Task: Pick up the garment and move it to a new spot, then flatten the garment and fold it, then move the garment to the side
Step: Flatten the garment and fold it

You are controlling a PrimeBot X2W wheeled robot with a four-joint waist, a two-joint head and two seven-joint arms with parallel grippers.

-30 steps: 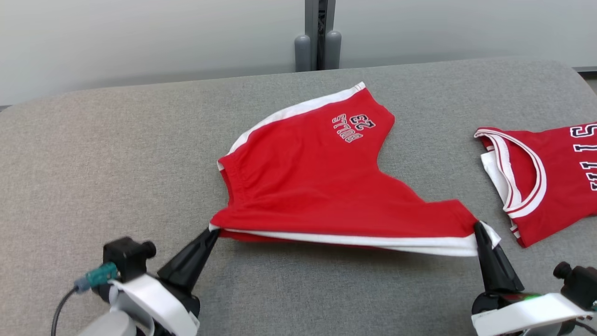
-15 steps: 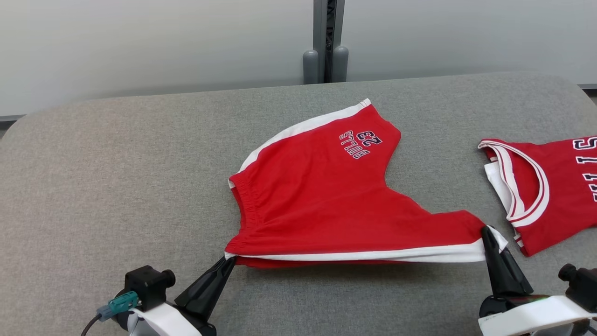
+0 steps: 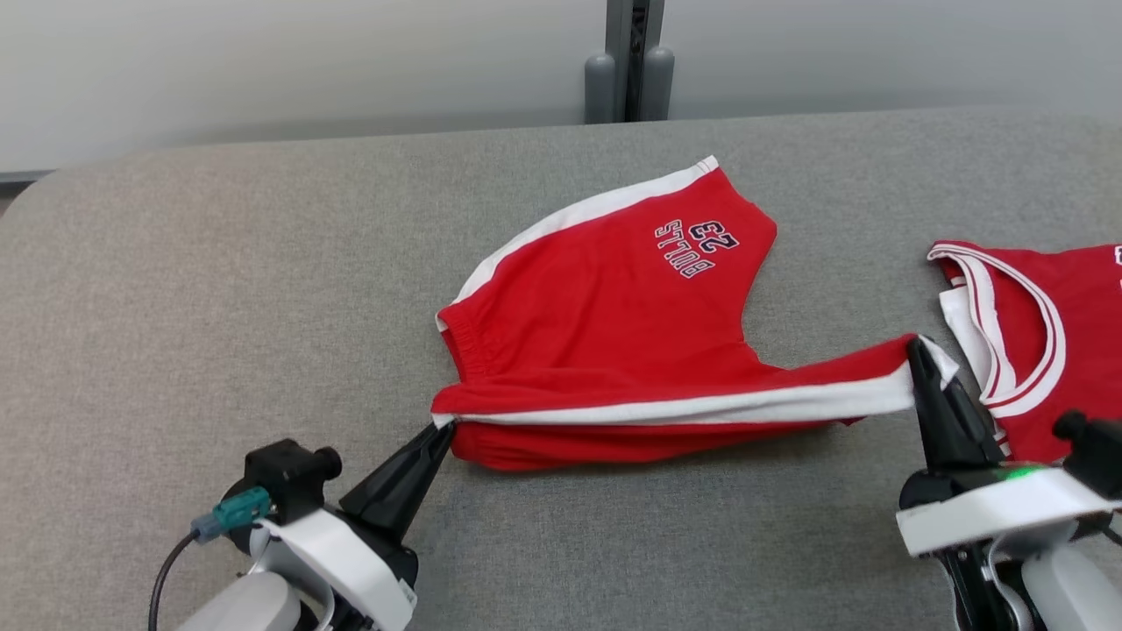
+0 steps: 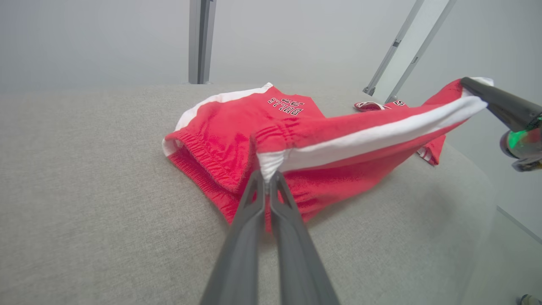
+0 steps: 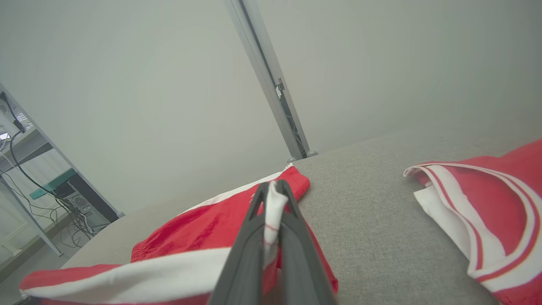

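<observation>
Red fabric shorts with a white side stripe (image 3: 605, 324) lie midway on the grey cloth counter (image 3: 219, 289), striped edge raised. Left fingers (image 3: 403, 478) pinch the waistband corner, right fingers (image 3: 942, 412) the hem corner, both closed tight. Soft, light, floppy: probably best held taut by these corners.

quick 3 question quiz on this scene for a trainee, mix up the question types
1. True or false: the left gripper and the right gripper are both shut on the shorts.
2. What is pulled taut between them? A the white side stripe; B the printed leg; C the waistband.
3. Fill in: the jersey lies on the robot's ____ of the shorts.
Key: 1 true; 2 A; 3 right.
</observation>
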